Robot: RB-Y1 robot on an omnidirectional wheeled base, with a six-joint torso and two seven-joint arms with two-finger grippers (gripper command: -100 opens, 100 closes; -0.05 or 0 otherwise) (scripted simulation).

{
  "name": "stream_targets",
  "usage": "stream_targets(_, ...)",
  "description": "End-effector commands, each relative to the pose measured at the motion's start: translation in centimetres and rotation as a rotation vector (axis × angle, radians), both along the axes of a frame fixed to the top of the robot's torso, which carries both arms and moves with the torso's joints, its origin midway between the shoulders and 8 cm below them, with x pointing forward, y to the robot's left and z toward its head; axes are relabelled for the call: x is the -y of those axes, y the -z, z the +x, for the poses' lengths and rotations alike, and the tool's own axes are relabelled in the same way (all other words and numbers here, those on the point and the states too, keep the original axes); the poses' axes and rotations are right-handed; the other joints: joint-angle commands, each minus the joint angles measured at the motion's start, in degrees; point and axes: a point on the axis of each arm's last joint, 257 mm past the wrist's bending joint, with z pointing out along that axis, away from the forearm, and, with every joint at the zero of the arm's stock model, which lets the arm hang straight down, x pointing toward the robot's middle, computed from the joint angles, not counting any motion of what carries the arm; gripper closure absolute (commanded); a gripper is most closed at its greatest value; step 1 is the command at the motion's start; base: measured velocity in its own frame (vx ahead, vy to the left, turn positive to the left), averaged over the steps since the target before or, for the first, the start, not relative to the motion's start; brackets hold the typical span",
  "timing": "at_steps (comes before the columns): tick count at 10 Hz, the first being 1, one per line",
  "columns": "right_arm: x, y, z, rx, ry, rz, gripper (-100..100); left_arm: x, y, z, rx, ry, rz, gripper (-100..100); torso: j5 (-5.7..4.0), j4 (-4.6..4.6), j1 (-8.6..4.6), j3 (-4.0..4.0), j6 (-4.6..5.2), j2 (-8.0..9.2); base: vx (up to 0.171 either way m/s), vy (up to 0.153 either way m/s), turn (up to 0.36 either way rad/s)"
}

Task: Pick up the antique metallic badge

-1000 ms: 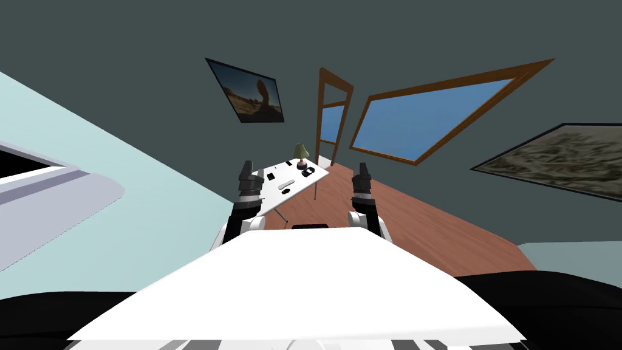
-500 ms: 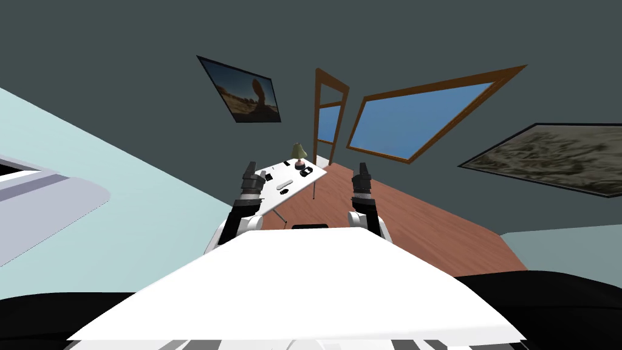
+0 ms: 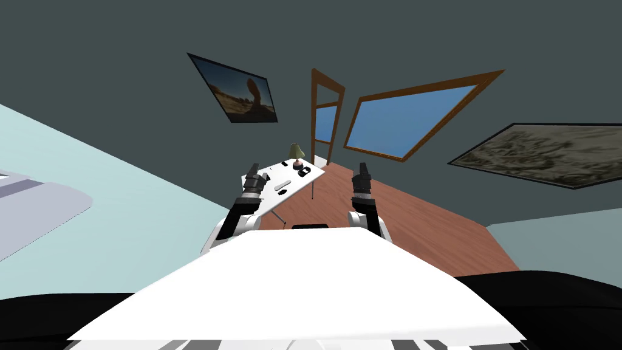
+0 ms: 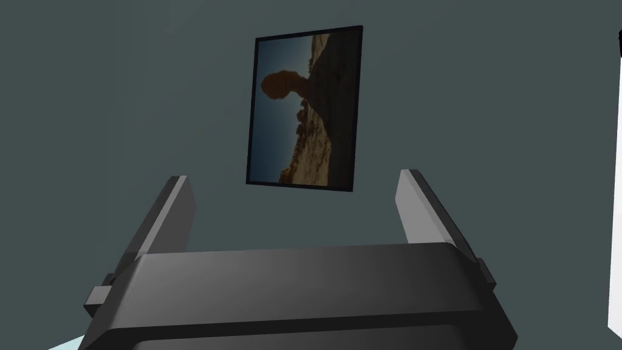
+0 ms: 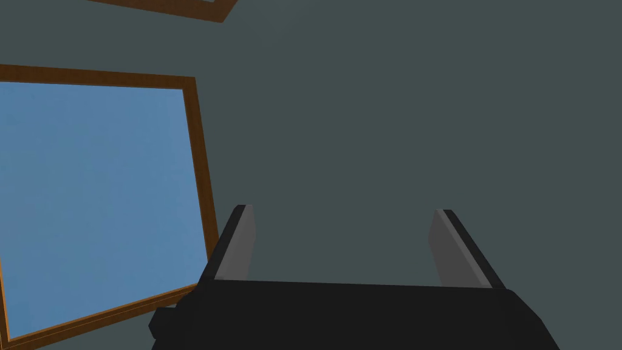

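Note:
A small white table [image 3: 297, 183] stands ahead on the wooden floor, left of centre in the head view. On it lie several small dark things, among them one [image 3: 304, 173] near the lamp and another [image 3: 282, 192] at the near edge. Which of them is the badge, I cannot tell. My left gripper [image 3: 254, 172] is raised in front of the table's left end, and its fingers stand open [image 4: 294, 182] with nothing between them. My right gripper [image 3: 362, 169] is held up to the right of the table, also open [image 5: 342, 211] and empty.
A little lamp [image 3: 296, 153] with a green shade stands at the table's far edge, and a pale oblong thing [image 3: 282, 185] lies mid-table. Behind are a wood-framed door [image 3: 327, 115] and a window [image 3: 413, 118]. Reddish wooden floor [image 3: 419, 225] stretches right of the table.
The whole head view has shifted left, so my view has turned right. My left gripper has swung inward, closer to the table's left end. The right gripper holds its place.

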Motion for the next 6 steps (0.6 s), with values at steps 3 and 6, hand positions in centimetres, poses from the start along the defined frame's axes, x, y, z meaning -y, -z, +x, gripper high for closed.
stream_targets(3, 0.0, 0.0, 0.0, 0.000, 0.000, 0.000, 0, -0.9, 1.9, 1.1, -0.088, -0.005, -0.017, -100, 0.00, 0.00, 0.00, 0.00, -0.01, 0.00, -0.004, -0.003, -0.067)
stream_targets(6, 0.0, 0.0, 0.0, 0.000, 0.000, 0.000, 0, -2.1, 3.7, 2.1, -0.170, -0.010, -0.040, -100, 0.00, 0.00, 0.00, -0.01, -0.02, -0.01, -0.001, -0.004, -0.086)
